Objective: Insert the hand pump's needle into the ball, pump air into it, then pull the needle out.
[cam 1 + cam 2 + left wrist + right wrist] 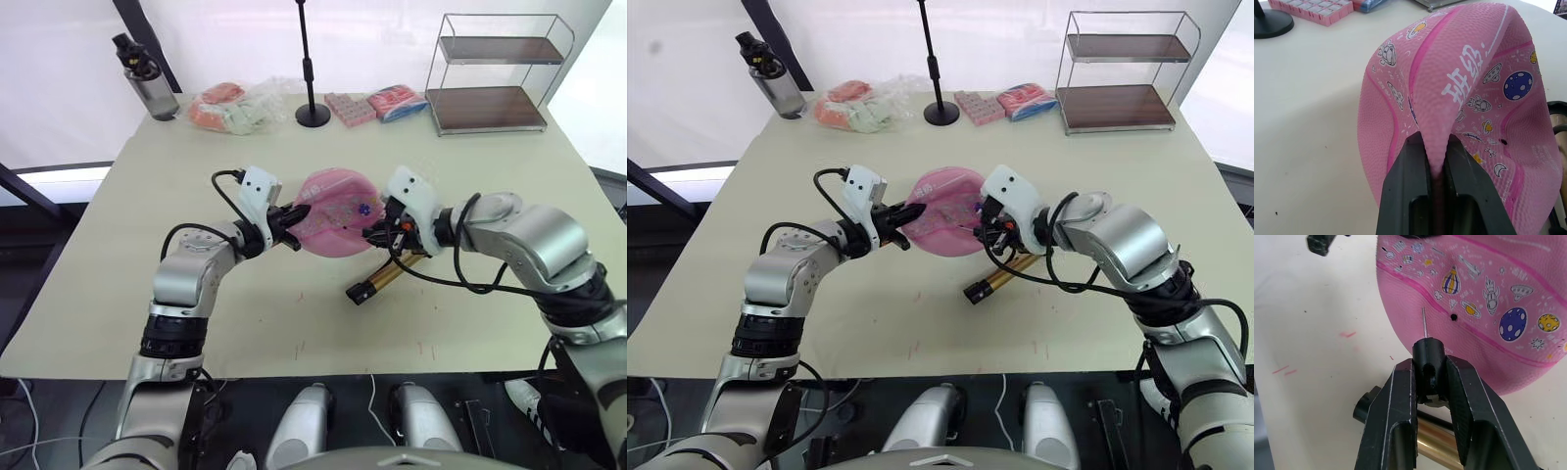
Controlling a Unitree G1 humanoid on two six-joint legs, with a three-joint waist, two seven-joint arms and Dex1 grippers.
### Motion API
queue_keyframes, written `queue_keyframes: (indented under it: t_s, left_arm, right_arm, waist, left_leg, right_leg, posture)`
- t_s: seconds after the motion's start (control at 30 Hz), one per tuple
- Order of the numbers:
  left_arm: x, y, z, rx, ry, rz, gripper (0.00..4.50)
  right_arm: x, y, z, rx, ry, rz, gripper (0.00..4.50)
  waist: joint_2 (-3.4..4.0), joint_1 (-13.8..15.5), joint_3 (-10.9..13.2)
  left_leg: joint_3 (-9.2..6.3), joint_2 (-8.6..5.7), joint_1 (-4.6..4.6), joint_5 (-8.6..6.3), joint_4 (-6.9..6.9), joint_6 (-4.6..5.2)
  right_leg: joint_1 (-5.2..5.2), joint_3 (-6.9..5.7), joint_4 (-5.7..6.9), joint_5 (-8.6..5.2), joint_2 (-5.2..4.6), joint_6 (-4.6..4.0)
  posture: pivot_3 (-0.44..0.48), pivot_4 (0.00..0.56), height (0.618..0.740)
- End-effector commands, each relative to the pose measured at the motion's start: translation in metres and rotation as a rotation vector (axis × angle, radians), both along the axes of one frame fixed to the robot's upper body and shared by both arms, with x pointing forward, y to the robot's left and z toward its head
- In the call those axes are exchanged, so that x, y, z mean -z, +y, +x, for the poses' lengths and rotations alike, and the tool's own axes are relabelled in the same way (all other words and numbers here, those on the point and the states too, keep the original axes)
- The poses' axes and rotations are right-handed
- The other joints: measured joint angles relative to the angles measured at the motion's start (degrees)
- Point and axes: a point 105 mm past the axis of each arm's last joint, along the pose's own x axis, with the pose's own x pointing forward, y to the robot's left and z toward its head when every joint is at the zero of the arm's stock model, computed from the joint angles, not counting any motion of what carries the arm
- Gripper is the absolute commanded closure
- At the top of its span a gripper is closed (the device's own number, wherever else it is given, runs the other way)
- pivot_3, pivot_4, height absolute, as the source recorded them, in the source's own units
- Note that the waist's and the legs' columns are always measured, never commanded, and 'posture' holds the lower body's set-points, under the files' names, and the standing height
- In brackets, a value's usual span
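Observation:
The pink ball point(338, 211), limp and flattened, is held up above the middle of the table. My left gripper point(294, 217) is shut on a fold of its left edge, and the rubber shows pinched between the fingers point(1405, 186). My right gripper point(1428, 367) is shut on the black fitting point(1428, 351) of the needle point(1424, 323). The thin pin points at the ball's skin just beside the small dark valve hole point(1453, 317), its tip outside the hole. The gold hand pump point(387, 279) lies on the table under the right gripper.
At the table's far edge stand a black microphone stand point(310, 69), a dark bottle point(147, 83), a plastic bag of soft things point(235, 106), pink-blue packets point(377, 103) and a wire two-shelf rack point(495, 73). Bare tabletop point(294, 333) lies in front.

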Motion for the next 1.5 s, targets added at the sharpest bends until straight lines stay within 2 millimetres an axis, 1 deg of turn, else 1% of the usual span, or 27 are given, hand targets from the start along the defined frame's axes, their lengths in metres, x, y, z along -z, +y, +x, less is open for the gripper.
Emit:
queue_keyframes:
  t_s: [0.03,0.17,0.23,0.3,0.4,0.53,0.8,1.0,1.2,1.3,1.5]
  left_arm:
    - [-0.01,-0.009,0.0,0.047,-0.077,0.037,4.48]
    - [-0.012,-0.011,0.003,0.055,-0.109,0.043,4.48]
    - [-0.016,-0.012,0.004,0.065,-0.135,0.045,4.48]
    - [-0.017,-0.013,0.004,0.072,-0.152,0.053,4.48]
    - [-0.014,-0.014,0.003,0.084,-0.161,0.062,4.48]
    - [-0.007,-0.016,0.001,0.095,-0.163,0.074,4.48]
    - [-0.002,-0.016,0.002,0.087,-0.165,0.08,4.48]
    - [0.001,-0.015,0.001,0.077,-0.16,0.082,4.48]
    - [0.002,-0.014,0.0,0.073,-0.157,0.083,4.48]
    - [0.002,-0.014,0.0,0.072,-0.157,0.086,4.48]
    - [0.002,-0.013,0.0,0.074,-0.155,0.092,4.48]
  right_arm:
    - [-0.005,0.004,0.002,0.017,0.055,-0.009,4.14]
    - [-0.01,0.004,0.01,0.065,0.101,-0.026,4.14]
    - [-0.01,0.006,0.011,0.095,0.186,-0.045,4.14]
    - [-0.008,0.007,0.013,0.127,0.235,-0.068,4.14]
    - [-0.009,0.008,0.019,0.176,0.255,-0.085,4.14]
    - [-0.011,0.01,0.021,0.194,0.288,-0.094,4.14]
    - [-0.016,0.016,0.027,0.201,0.284,-0.097,4.14]
    - [-0.012,0.022,0.03,0.183,0.252,-0.138,4.14]
    - [-0.009,0.029,0.031,0.18,0.274,-0.144,4.14]
    - [-0.01,0.029,0.034,0.189,0.267,-0.142,4.14]
    - [-0.005,0.023,0.038,0.213,0.266,-0.16,4.14]
  waist:
    - [0.0,-0.1,0.0]
    - [0.0,-0.1,0.0]
    - [0.0,-0.1,0.0]
    - [0.0,-0.2,0.0]
    - [0.01,-0.2,0.0]
    - [0.01,-0.2,0.0]
    - [0.01,-0.2,0.0]
    - [0.02,-0.3,0.0]
    - [0.02,-0.3,0.0]
    - [0.02,-0.3,0.0]
    - [0.03,-0.3,0.0]
  left_leg:
    - [0.0,0.0,0.0,0.0,0.0,0.0]
    - [-0.02,0.0,-0.02,0.03,0.0,-0.04]
    - [-0.01,0.0,-0.02,0.03,0.0,-0.04]
    - [-0.01,0.0,-0.04,0.03,0.0,-0.04]
    - [0.0,0.0,-0.08,0.03,0.0,-0.05]
    - [0.01,-0.02,-0.11,0.03,0.0,-0.05]
    - [0.0,-0.02,-0.12,0.03,0.0,-0.05]
    - [0.0,-0.03,-0.12,0.03,0.0,-0.05]
    - [0.0,-0.03,-0.11,0.04,0.0,-0.06]
    - [-0.01,-0.03,-0.11,0.04,0.0,-0.06]
    - [0.0,-0.03,-0.11,0.04,0.0,-0.07]
  right_leg:
    - [0.0,0.0,0.01,0.0,0.0,0.0]
    - [-0.05,0.0,0.06,0.02,0.01,-0.03]
    - [-0.06,0.0,0.06,0.02,0.01,-0.04]
    - [-0.1,0.01,0.07,0.02,0.01,-0.04]
    - [-0.15,0.02,0.1,0.03,0.01,-0.05]
    - [-0.16,0.01,0.09,0.03,-0.01,-0.05]
    - [-0.19,0.01,0.14,0.03,-0.01,-0.05]
    - [-0.19,0.01,0.14,0.03,-0.01,-0.05]
    - [-0.19,0.01,0.17,0.03,0.0,-0.05]
    - [-0.19,0.0,0.17,0.03,0.0,-0.05]
    - [-0.19,0.01,0.17,0.03,0.0,-0.05]
  posture:
    - [0.0,0.15,0.74]
    - [0.0,0.15,0.74]
    - [0.0,0.15,0.74]
    - [0.0,0.15,0.74]
    - [0.0,0.15,0.74]
    - [0.0,0.15,0.74]
    - [0.0,0.15,0.74]
    - [0.0,0.15,0.74]
    - [0.0,0.15,0.74]
    - [0.0,0.15,0.74]
    - [0.0,0.15,0.74]
